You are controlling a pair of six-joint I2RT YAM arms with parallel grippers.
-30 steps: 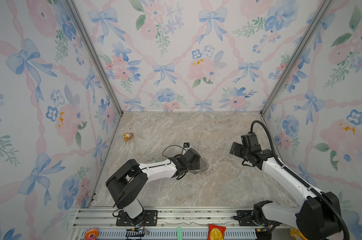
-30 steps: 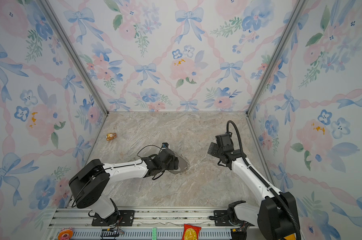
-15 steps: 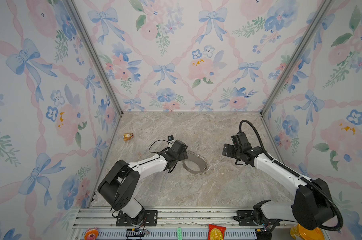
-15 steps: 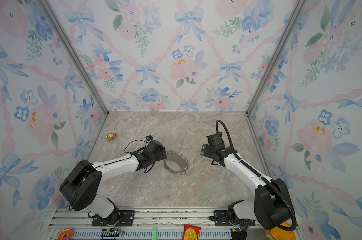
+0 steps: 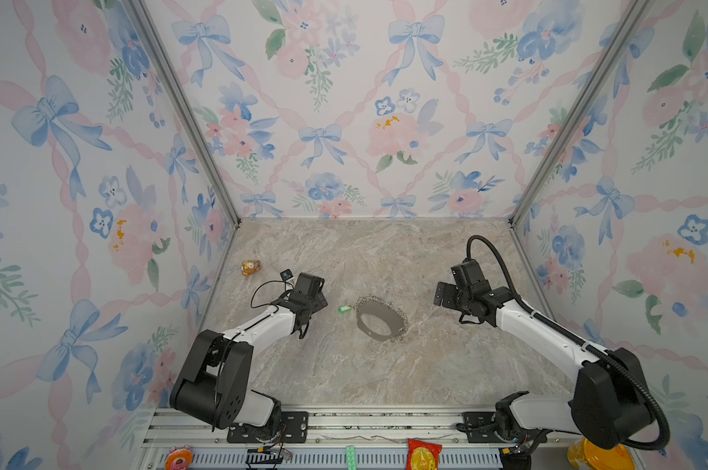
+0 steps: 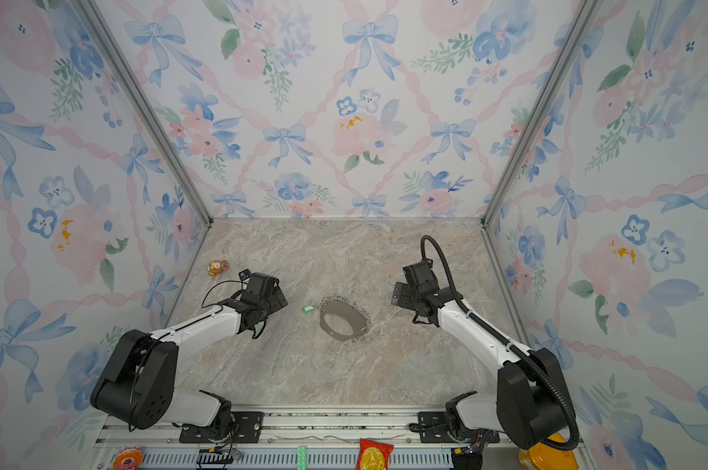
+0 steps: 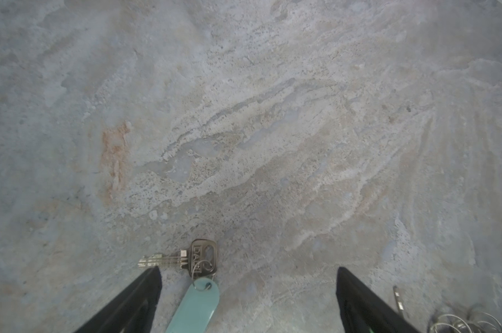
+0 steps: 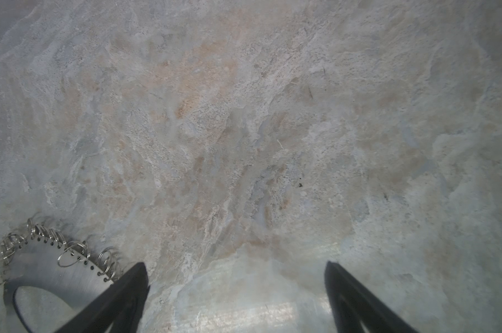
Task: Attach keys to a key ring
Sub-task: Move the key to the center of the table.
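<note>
The left hand [image 7: 248, 269] is standing wide and empty, a silver key [image 7: 203, 256] with mint tag [image 7: 196, 305] lying on the table [image 7: 244, 115] just under it. The grey key ring [image 5: 379, 308], fringed with small rings [image 8: 71, 256], is lying between both hands. The right hand [image 8: 237, 263] is gaping wide.

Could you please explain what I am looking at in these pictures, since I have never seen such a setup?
Two white-and-black robot arms stand at a marbled table inside a flower-papered booth. Both top views look down on the whole scene; the other two pictures come from cameras on the arms' wrists, so the black prongs there are gripper fingers. The left gripper and right gripper are both open and hold nothing. On the table lie the key ring, a grey hoop fringed with small metal rings, a green-tagged key beside it, a mint-tagged key between the left fingers, and a small bear figurine.
</note>
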